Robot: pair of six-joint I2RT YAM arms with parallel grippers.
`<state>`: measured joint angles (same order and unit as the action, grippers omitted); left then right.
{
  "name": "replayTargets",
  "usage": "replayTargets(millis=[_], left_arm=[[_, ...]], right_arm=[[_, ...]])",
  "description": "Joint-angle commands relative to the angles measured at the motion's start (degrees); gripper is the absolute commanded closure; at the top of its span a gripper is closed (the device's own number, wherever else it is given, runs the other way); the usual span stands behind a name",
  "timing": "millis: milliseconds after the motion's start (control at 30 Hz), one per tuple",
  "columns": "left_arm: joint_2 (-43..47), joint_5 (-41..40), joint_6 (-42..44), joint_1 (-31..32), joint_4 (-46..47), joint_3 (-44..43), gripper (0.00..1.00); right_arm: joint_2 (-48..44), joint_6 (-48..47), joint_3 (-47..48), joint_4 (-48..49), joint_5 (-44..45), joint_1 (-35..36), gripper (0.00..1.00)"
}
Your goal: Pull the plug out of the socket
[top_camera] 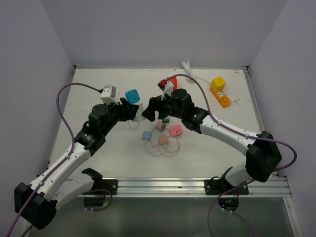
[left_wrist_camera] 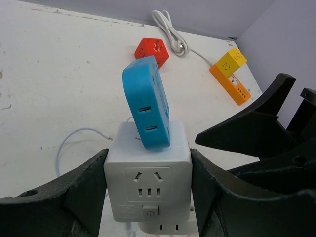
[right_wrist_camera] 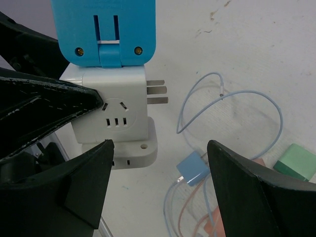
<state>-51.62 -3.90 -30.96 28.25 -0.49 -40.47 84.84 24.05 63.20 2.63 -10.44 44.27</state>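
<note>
The blue plug (left_wrist_camera: pixel 145 103) stands tilted on top of the white cube socket (left_wrist_camera: pixel 147 177), still seated in it, held up well above the counter (left_wrist_camera: pixel 59 74). The left end effector (left_wrist_camera: pixel 148 168) is clamped on the socket's two sides. The right end effector (right_wrist_camera: pixel 160 148) is just beside it, fingers apart and holding nothing. A light blue charger (right_wrist_camera: pixel 192 168) lies nearby; a red cube socket (left_wrist_camera: pixel 152 51) and a yellow power strip (left_wrist_camera: pixel 229 74) sit farther back.
</note>
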Motion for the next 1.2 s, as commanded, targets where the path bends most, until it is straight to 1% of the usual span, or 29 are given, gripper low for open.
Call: replayTargets(millis=[0, 133, 233, 300, 433, 533, 667, 1000, 1167], left_arm=[[0.6, -1.4, -3.7, -0.2, 7.3, -0.1, 1.0], [0.6, -2.4, -4.9, -0.2, 8.7, 0.1, 1.0], [1.0, -5.4, -6.7, -0.3, 9.7, 0.5, 1.0], [1.1, -5.8, -6.6, -0.2, 11.3, 0.9, 1.0], [0.6, -7.7, -7.1, -0.2, 12.7, 0.9, 1.0], [0.6, -8.7, -9.1, -0.3, 13.7, 1.2, 1.0], [0.4, -8.6, -10.7, -0.1, 15.3, 1.3, 1.0], [1.1, -7.5, -12.7, -0.2, 15.1, 1.4, 1.0], [1.3, -7.1, -13.8, -0.2, 15.3, 1.5, 1.0]], right_arm=[[0.8, 1.4, 1.3, 3.6, -2.0, 0.4, 0.2], [1.2, 1.3, 1.1, 2.7, -2.7, 0.6, 0.2], [1.1, 1.7, 0.5, 2.5, -3.2, 1.1, 0.2], [0.8, 1.9, -0.2, 2.5, -3.3, 1.3, 0.2], [0.1, 2.4, -2.1, 3.4, -3.0, 2.0, 0.21], [0.2, 2.8, -3.2, 4.7, -2.4, 2.8, 0.21], [1.8, 3.8, -3.3, 5.8, -2.7, 3.9, 0.21], [2.9, 4.2, -4.6, 9.7, 0.6, 4.2, 0.21], [4.5, 4.5, -4.4, 12.0, 0.2, 4.6, 0.21]])
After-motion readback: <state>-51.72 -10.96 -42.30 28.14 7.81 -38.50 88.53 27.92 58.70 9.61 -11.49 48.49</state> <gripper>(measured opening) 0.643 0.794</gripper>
